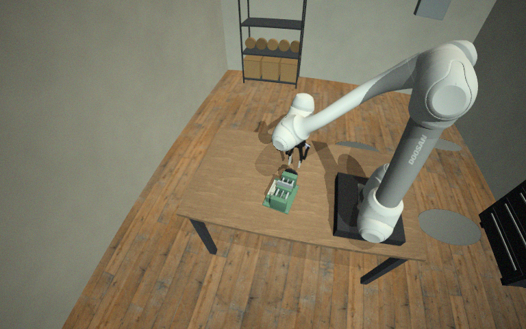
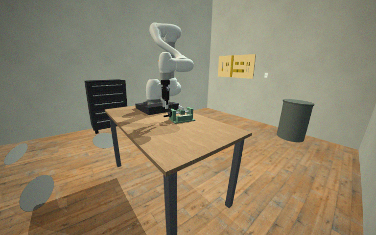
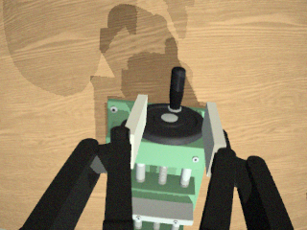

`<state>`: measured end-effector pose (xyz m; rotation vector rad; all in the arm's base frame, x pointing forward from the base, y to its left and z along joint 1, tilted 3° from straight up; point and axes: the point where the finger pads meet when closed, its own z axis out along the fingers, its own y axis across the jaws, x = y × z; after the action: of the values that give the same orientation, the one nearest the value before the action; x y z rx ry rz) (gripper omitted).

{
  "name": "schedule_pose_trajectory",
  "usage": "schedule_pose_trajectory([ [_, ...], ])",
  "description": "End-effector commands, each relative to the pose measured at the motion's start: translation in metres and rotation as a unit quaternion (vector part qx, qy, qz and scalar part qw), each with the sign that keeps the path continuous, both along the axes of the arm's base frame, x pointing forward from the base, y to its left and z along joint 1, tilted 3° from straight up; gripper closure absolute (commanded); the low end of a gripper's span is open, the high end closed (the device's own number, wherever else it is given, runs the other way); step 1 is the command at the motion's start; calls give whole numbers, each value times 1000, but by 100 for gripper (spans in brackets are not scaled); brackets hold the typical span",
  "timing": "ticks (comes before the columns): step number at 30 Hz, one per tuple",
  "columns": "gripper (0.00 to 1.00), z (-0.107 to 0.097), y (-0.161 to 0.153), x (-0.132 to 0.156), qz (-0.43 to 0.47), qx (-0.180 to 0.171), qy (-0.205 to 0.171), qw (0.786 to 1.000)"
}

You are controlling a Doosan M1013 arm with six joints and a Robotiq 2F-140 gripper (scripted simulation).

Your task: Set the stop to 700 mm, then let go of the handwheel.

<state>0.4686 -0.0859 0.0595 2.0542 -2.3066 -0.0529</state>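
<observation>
A green stop fixture (image 1: 281, 194) (image 2: 181, 116) (image 3: 163, 155) stands mid-table. Its black handwheel (image 3: 169, 126) (image 1: 291, 171) (image 2: 169, 112) with an upright black crank handle (image 3: 177, 86) sits at the far end. A grey stop block (image 3: 162, 207) rides on the rods. My gripper (image 3: 175, 112) (image 1: 294, 160) (image 2: 166, 105) hangs just above the handwheel. Its fingers are partly open and stand one on each side of the wheel in the wrist view, with a gap to the rim. It holds nothing. The scale is hidden in the wrist view.
The wooden table (image 1: 229, 182) (image 2: 177, 144) carries the arm's black base plinth (image 1: 343, 201). A shelf rack (image 1: 271, 42) stands at the back wall. A black drawer cabinet (image 2: 106, 102) and a grey bin (image 2: 295, 119) stand on the floor.
</observation>
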Motion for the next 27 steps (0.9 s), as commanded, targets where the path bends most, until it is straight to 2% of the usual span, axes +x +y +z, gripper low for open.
schedule_pose_trajectory([
  [1,67,-18,0,-1,0,0,-1,1000],
  [15,67,-20,0,-1,0,0,-1,1000],
  [22,67,-29,0,-2,0,0,-1,1000],
  [27,67,-44,0,-3,0,0,-1,1000],
])
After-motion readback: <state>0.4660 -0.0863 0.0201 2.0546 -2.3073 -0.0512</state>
